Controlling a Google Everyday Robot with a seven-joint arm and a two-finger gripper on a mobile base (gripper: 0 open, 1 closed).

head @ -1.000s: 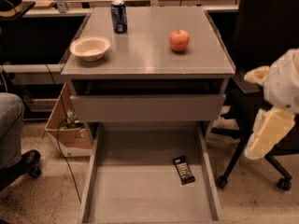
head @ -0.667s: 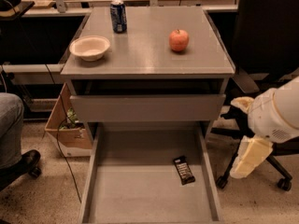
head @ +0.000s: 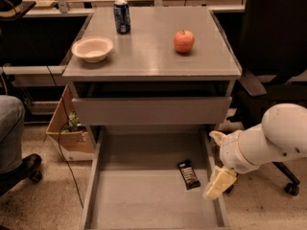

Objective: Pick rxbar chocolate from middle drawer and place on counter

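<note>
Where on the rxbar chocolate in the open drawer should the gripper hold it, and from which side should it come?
Across its narrow width at mid-length, coming down from above. The rxbar chocolate lies flat on the middle drawer floor near a side wall, so a sideways approach looks blocked. The gripper hangs open by that wall.
</note>
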